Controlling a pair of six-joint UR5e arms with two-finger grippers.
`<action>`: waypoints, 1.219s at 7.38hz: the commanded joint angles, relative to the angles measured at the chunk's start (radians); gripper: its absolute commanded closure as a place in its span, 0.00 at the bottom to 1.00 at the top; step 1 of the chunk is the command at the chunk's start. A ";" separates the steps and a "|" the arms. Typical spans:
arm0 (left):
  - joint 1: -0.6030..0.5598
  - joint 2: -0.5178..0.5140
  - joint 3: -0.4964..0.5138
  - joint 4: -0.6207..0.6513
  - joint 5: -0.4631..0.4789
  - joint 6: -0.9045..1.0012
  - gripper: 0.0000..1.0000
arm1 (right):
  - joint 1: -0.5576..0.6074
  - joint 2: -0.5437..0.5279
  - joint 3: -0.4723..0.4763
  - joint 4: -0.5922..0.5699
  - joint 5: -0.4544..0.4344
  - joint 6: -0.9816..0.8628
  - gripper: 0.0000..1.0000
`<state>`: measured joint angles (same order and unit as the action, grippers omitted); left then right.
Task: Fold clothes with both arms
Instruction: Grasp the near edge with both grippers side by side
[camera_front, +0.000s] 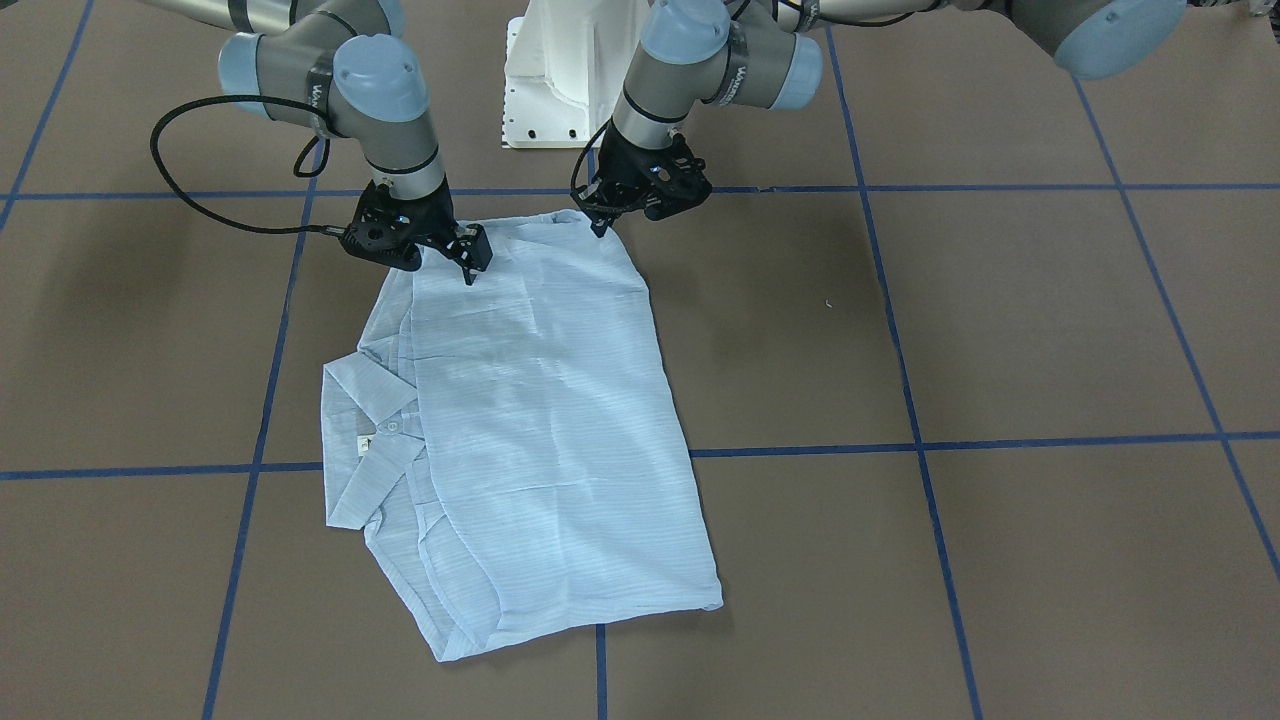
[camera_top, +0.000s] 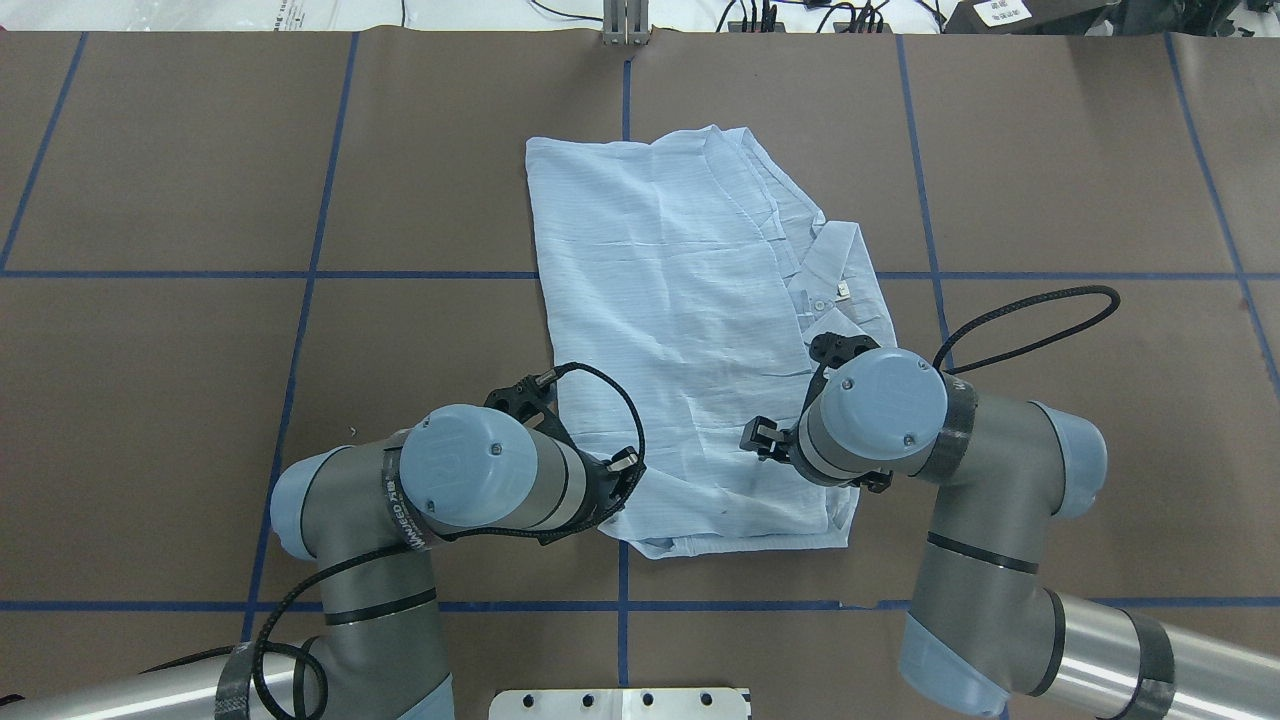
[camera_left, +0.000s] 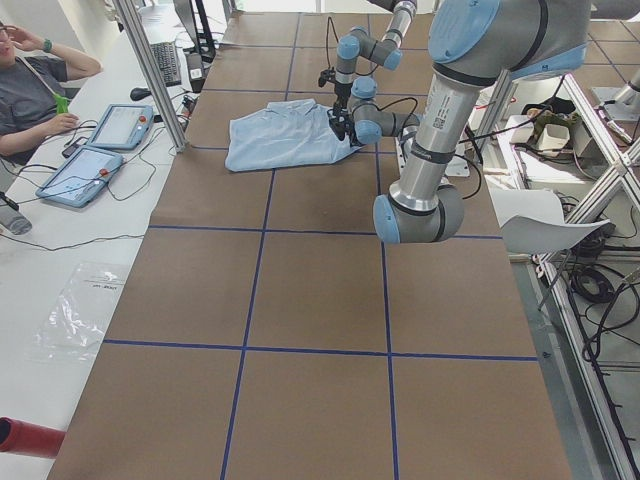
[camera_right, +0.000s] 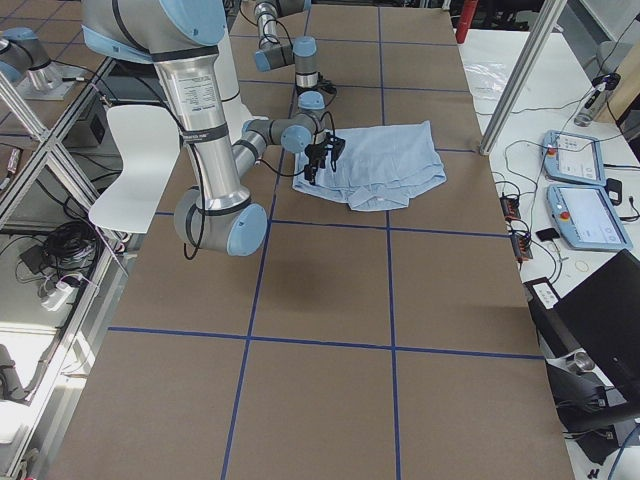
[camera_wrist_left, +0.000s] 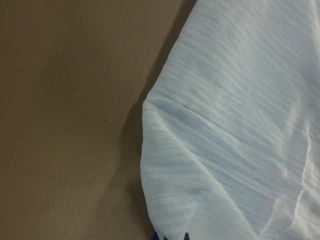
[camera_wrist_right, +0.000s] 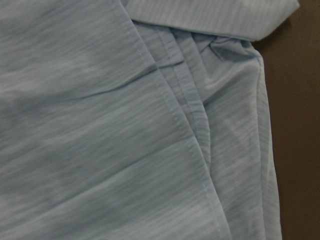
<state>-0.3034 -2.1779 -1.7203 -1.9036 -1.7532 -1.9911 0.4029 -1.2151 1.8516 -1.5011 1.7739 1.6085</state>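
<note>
Seen from overhead: the left gripper (camera_front: 599, 228) is clamped on the shirt's (camera_front: 540, 400) 7 o'clock corner, tenting it slightly. The right gripper (camera_front: 470, 272) is over the cloth near 5 o'clock; whether it holds is unclear. The folded shirt lies mid-table (camera_top: 200, 400), collar (camera_top: 845, 270) at 3 o'clock.

Grey-silver tubular arms (camera_top: 985, 590); pale blue joint caps (camera_top: 455, 462); looping black cables (camera_front: 153, 140) (white lettering on black bands (camera_top: 398, 505)).
</note>
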 joint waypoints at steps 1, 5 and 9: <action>0.000 0.001 -0.004 0.000 0.000 0.000 1.00 | -0.021 -0.012 0.001 -0.001 -0.008 0.008 0.00; -0.002 0.000 -0.005 0.000 0.000 0.000 1.00 | -0.026 -0.014 0.009 -0.004 -0.007 0.008 0.00; -0.002 0.000 -0.005 -0.002 -0.002 0.000 1.00 | -0.064 -0.004 0.043 -0.076 -0.008 0.008 0.00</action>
<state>-0.3052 -2.1782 -1.7257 -1.9046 -1.7547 -1.9911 0.3599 -1.2254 1.8949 -1.5714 1.7669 1.6164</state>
